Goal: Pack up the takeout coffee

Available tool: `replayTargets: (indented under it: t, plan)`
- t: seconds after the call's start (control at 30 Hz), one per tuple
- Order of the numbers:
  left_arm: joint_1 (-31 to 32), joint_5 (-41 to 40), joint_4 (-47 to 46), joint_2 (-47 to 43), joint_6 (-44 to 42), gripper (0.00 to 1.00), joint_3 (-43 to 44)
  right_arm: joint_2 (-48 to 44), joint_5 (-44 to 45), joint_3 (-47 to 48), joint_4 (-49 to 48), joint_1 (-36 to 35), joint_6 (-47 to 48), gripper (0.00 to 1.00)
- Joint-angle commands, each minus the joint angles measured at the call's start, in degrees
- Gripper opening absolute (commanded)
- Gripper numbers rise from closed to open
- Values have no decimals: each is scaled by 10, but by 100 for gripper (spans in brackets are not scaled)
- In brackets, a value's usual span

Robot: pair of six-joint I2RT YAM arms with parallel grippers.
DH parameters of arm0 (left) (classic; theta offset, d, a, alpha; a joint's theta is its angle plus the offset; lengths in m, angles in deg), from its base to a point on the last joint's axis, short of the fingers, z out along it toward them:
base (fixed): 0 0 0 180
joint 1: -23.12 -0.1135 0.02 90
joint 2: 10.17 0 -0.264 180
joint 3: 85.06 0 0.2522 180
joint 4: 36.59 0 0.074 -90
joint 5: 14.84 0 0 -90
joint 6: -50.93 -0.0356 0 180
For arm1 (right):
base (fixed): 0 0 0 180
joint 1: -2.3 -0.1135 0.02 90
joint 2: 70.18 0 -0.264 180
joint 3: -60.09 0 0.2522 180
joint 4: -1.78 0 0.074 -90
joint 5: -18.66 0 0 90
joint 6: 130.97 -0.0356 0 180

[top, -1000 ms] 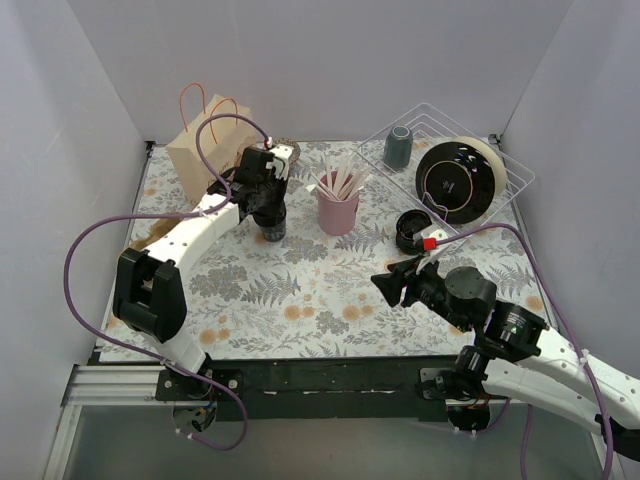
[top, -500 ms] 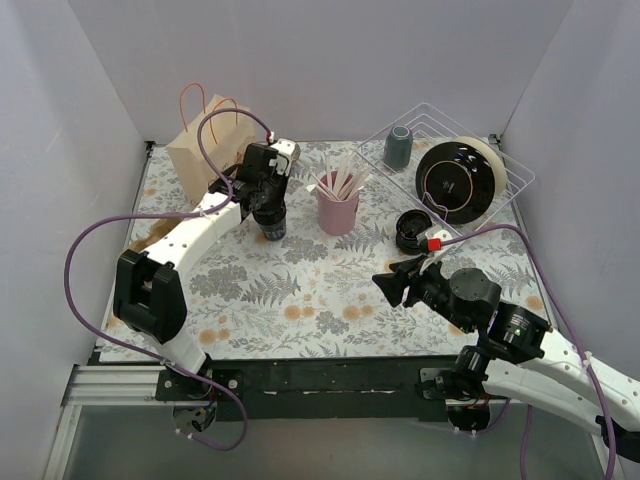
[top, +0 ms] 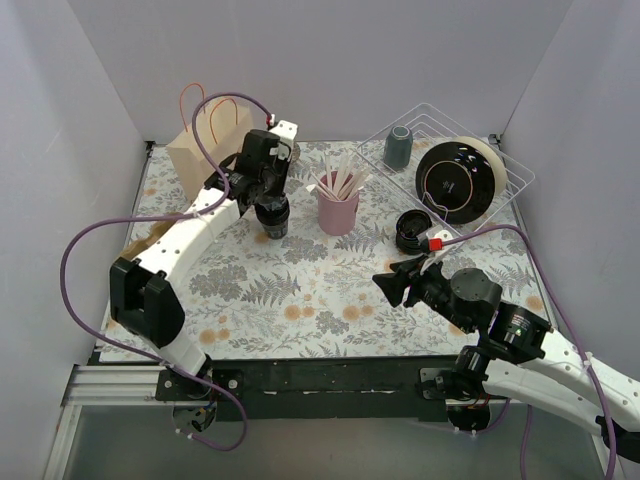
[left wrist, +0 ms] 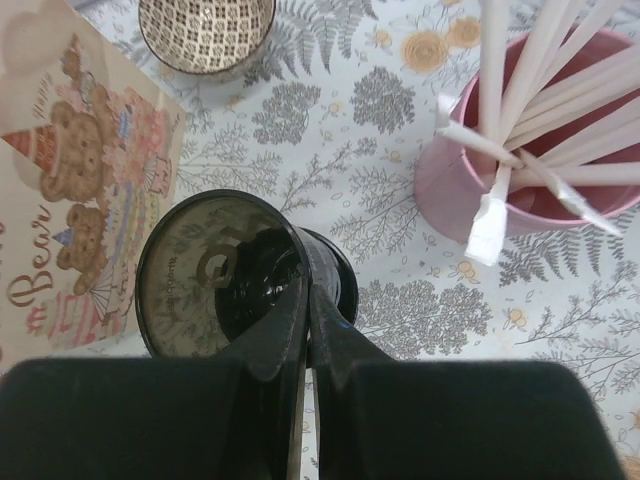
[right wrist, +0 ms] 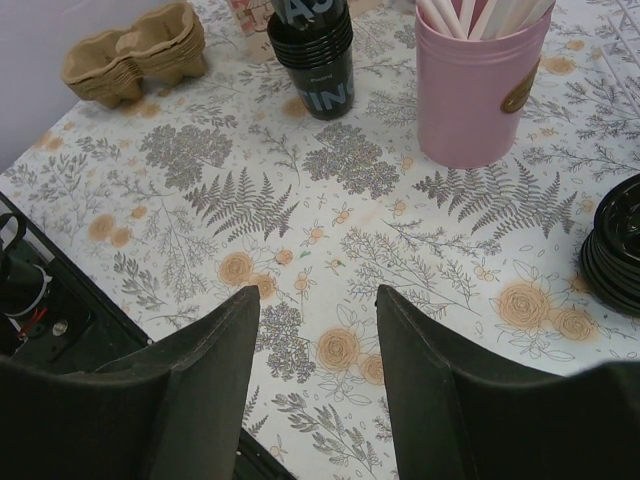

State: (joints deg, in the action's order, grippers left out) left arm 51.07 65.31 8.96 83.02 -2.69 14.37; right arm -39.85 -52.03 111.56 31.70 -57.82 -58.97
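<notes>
No lidded black cup shows in any view. My left gripper (top: 268, 196) (left wrist: 307, 300) is shut on the rim wall of a lidless black cup (left wrist: 200, 270), with one finger inside and one outside. It holds the cup just over a stack of black cups (top: 273, 222) (right wrist: 318, 70), right of the brown paper bag (top: 198, 150); the bag's bear print shows in the left wrist view (left wrist: 60, 200). A stack of glossy black lids (top: 410, 232) (right wrist: 615, 245) lies to the right. My right gripper (top: 392, 285) (right wrist: 315, 320) is open and empty over the floral mat.
A pink cup of wrapped sticks (top: 338, 208) (left wrist: 520, 180) (right wrist: 480, 90) stands close right of the cup stack. A patterned bowl (left wrist: 205, 30) sits behind. The wire rack (top: 512, 168) holds a grey-blue tumbler (top: 398, 147) and a black dish (top: 455, 182). Cardboard carriers (right wrist: 135, 55) lie far left.
My left gripper has risen a little, nearly straight up, with the black cup in it. My right arm shifted slightly, then stayed still.
</notes>
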Motion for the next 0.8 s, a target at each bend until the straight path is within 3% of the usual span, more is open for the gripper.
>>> replayTargets:
  t: [0.0, 0.37, 0.6, 0.77]
  plan:
    - [4, -11, 10, -66, -6, 0, 52, -10, -1, 29, -13, -1, 0, 58]
    - [45, 11, 35, -157, -49, 0, 54, -26, -2, 38, -1, -1, -14, 58]
    - [150, -2, 104, -230, -2, 0, 12, -39, 2, 44, 28, -2, -24, 58]
    - [243, -79, 97, -241, 56, 0, -73, -74, 38, 55, 75, -2, -33, 58]
